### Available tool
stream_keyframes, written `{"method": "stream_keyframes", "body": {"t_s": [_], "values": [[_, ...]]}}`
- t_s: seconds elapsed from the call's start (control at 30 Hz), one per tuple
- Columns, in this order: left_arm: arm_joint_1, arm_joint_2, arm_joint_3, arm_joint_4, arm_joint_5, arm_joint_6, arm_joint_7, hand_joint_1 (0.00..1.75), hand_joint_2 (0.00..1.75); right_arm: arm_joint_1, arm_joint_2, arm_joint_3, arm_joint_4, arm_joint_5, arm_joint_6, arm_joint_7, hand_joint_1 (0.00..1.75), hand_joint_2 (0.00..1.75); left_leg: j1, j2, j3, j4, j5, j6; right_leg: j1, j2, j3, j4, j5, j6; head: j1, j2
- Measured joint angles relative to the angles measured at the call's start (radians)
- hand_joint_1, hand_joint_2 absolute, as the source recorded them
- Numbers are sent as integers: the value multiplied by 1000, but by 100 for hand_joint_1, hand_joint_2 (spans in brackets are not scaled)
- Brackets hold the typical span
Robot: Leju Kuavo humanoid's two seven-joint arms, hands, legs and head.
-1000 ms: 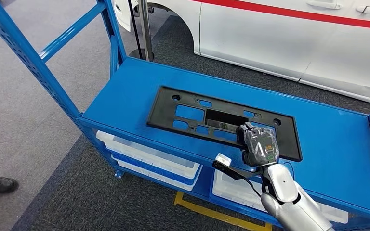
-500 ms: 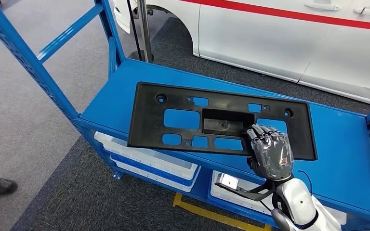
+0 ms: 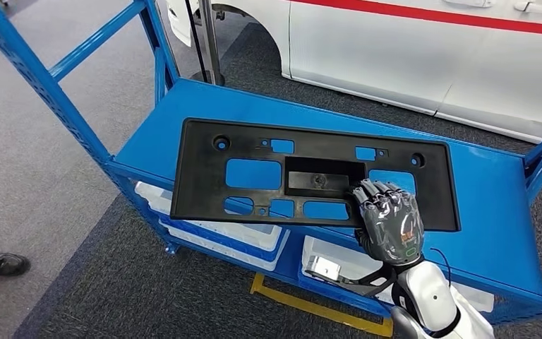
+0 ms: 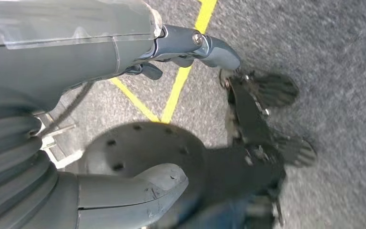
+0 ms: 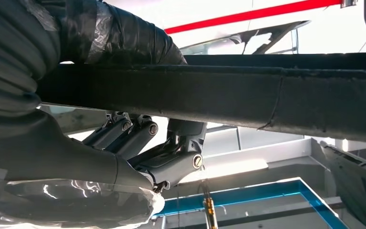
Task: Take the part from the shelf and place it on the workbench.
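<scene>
right hand (image 3: 389, 227) clamped on black part's (image 3: 268, 173) near edge, lifting it off blue shelf (image 3: 494, 233) | left hand (image 4: 124, 191) fingers apart, apparently holding nothing

1. The black plastic panel (image 3: 310, 176) spans most of the blue shelf deck (image 3: 494, 226), with the right hand (image 3: 388, 222) gripping its near edge at 5 o'clock.
2. Blue uprights (image 3: 39, 78) stand at 10 o'clock and at 3 o'clock.
3. The white car body (image 3: 423, 56) closes off 12 to 2 o'clock.
4. Grey carpet (image 3: 35, 191) lies open at 8 o'clock.
</scene>
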Motion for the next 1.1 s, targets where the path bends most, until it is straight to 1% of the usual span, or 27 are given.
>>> {"method": "stream_keyframes", "body": {"t_s": [0.1,0.13,0.17,0.2,0.23,0.27,0.3,0.33,0.37,0.4,0.43,0.47,0.5,0.53,0.6,0.63,0.67,0.7,0.77,0.8,0.83,0.87,0.9,0.93,1.0,1.03,1.1], "values": [[0,9,0,0,8,-14,1,0,175,-27,26,15,12,0,12,7,175,175,-2,2,-9,-24,25,5,-4,1,-2,-13,24,17,0,0],[-2,11,0,1,10,-17,1,0,175,-35,35,21,17,0,17,12,175,175,0,5,-15,-30,39,11,-5,2,-7,-10,12,22,0,0],[-2,13,0,1,12,-21,1,0,175,-42,42,28,22,-1,21,16,175,175,3,7,-23,-37,54,18,-6,3,-14,10,-19,27,0,0],[-3,15,0,1,12,-23,1,0,175,-48,46,34,26,-1,23,20,175,175,5,10,-34,-40,68,23,-7,3,-26,50,-67,31,0,0],[-3,16,0,1,12,-25,0,0,175,-52,50,39,31,-3,24,25,175,175,4,10,-48,-40,80,27,-8,3,-40,109,-121,34,0,0],[-2,18,0,1,10,-26,0,0,175,-54,51,44,35,-7,24,31,175,175,4,10,-65,-38,90,28,-10,3,-52,175,-162,38,0,0],[-1,19,-1,1,7,-26,-1,0,175,-53,49,46,38,-12,23,37,175,175,4,10,-81,-33,99,28,-11,3,-58,229,-180,41,0,0],[0,19,-3,1,3,-26,-1,0,175,-49,45,47,38,-18,21,44,175,175,4,10,-98,-27,107,26,-12,3,-50,256,-175,44,0,0],[0,18,-7,2,-1,-25,-1,0,175,-42,36,47,36,-26,17,49,175,175,4,10,-114,-20,113,24,-13,3,-25,247,-153,46,0,0],[0,16,-12,2,-4,-24,-2,0,175,-31,21,44,28,-36,13,52,175,175,5,9,-128,-10,117,22,-14,3,17,203,-127,47,0,0],[0,13,-17,2,-7,-21,-3,0,175,-17,2,37,18,-46,8,52,175,175,5,8,-142,0,120,19,-15,3,68,137,-117,47,0,0],[1,10,-22,2,-9,-19,-4,0,175,-3,-16,29,6,-55,4,50,175,175,4,7,-152,10,122,15,-13,3,115,69,-120,43,0,0],[2,7,-25,3,-11,-16,-7,0,175,11,-32,17,-5,-64,0,46,175,175,3,6,-159,17,126,10,-10,4,146,19,-128,38,0,0],[2,5,-28,4,-12,-14,-9,0,175,23,-45,6,-14,-71,-3,41,175,175,2,6,-165,21,132,4,-7,5,161,-9,-137,31,0,0],[3,2,-32,7,-11,-10,-15,0,175,38,-58,-12,-23,-80,-3,33,175,175,2,6,-171,22,142,-9,-7,4,155,-17,-128,15,0,0],[3,1,-34,8,-10,-9,-16,0,175,40,-61,-18,-26,-84,-2,30,175,175,2,6,-177,29,132,-15,-9,3,148,-20,-120,6,0,0],[2,0,-36,9,-8,-8,-18,0,175,42,-63,-23,-28,-87,0,27,175,175,3,6,-186,49,106,-19,-12,1,139,-22,-110,-4,0,0],[1,-1,-39,10,-6,-8,-19,0,175,42,-63,-27,-29,-91,3,25,175,175,6,6,-199,86,64,-23,-15,-1,128,-24,-99,-12,0,0],[0,-3,-44,11,-3,-8,-21,0,175,42,-64,-32,-31,-98,11,20,175,175,10,5,-228,204,-30,-31,-12,-2,100,-22,-78,-18,-1,0],[-1,-4,-45,11,-2,-8,-22,0,175,43,-65,-34,-32,-101,16,19,175,175,11,6,-235,260,-52,-34,-10,-3,85,-20,-67,-17,-1,0],[-1,-5,-47,11,-2,-8,-23,0,175,43,-66,-36,-32,-104,19,18,175,175,12,6,-231,293,-50,-35,-9,-3,70,-18,-57,-16,-1,0],[-2,-5,-48,12,-2,-8,-24,0,175,43,-67,-38,-32,-107,22,18,175,175,12,6,-212,292,-28,-35,-9,-3,54,-15,-47,-15,-1,0],[-2,-5,-49,13,-1,-8,-26,0,175,43,-68,-40,-32,-109,24,18,175,175,12,5,-176,257,3,-33,-8,-4,40,-11,-38,-13,-1,0],[-4,-6,-49,14,-1,-9,-27,0,175,43,-68,-42,-32,-112,26,17,175,175,11,5,-127,194,24,-28,-8,-3,28,-7,-30,-11,-1,0],[-7,-5,-50,15,0,-13,-30,0,175,43,-69,-46,-35,-118,33,16,175,175,6,4,-28,49,22,-17,-7,-3,12,-4,-12,-2,0,0],[-8,-5,-50,16,0,-15,-32,0,175,42,-69,-48,-36,-121,36,15,175,175,3,3,-3,3,13,-13,-8,-4,9,-6,-3,4,0,0],[-9,-6,-50,19,1,-19,-34,0,175,42,-70,-50,-36,-125,42,13,175,175,0,2,-1,-26,19,-4,-9,-5,6,-17,19,17,0,0]]}}
